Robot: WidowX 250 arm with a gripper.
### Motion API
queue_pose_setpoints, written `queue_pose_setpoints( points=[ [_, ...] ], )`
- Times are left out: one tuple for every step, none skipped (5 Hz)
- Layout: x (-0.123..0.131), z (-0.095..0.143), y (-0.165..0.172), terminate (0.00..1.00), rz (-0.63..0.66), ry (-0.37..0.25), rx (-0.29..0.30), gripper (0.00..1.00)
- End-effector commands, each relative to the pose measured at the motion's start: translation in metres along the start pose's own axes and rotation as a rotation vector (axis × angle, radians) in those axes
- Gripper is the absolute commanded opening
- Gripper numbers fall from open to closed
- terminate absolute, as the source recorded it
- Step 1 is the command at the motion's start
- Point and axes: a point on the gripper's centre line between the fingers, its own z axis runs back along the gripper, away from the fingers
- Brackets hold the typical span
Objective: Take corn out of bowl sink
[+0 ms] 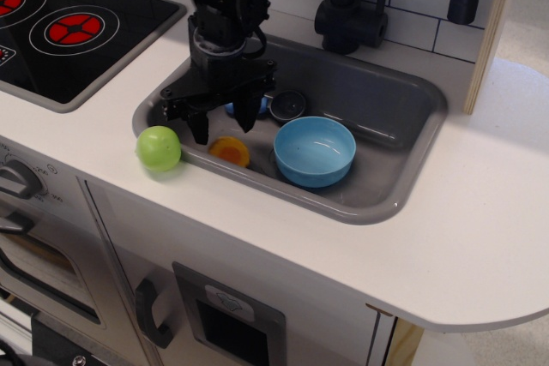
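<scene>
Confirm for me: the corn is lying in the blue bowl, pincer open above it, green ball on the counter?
Not quite. The corn lies on the sink floor, left of the empty bowl, as observation.image shows. The pincer is open above it; the green ball is on the counter.

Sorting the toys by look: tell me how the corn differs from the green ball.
The corn is yellow-orange with a flat round end; the green ball is smooth and round all over. The corn looks smaller than the ball. The corn lies inside the sink; the ball sits on the counter beside it. Neither is held.
</scene>
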Motion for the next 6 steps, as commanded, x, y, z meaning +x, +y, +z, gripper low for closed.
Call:
queue_pose_setpoints(
  points=[
    [0.016, 0.011, -0.008, 0.00, 0.030, -0.043, 0.019, 1.00],
    [0.025, 0.027, -0.008, 0.00, 0.056, -0.021, 0.013, 1.00],
    [0.031, 0.049, -0.011, 0.00, 0.063, -0.010, -0.004, 1.00],
    [0.035, 0.070, -0.011, 0.00, 0.042, -0.008, -0.032, 1.00],
    [0.035, 0.070, -0.011, 0.00, 0.042, -0.008, -0.032, 1.00],
    [0.035, 0.070, -0.011, 1.00, 0.042, -0.008, -0.032, 1.00]
  ],
)
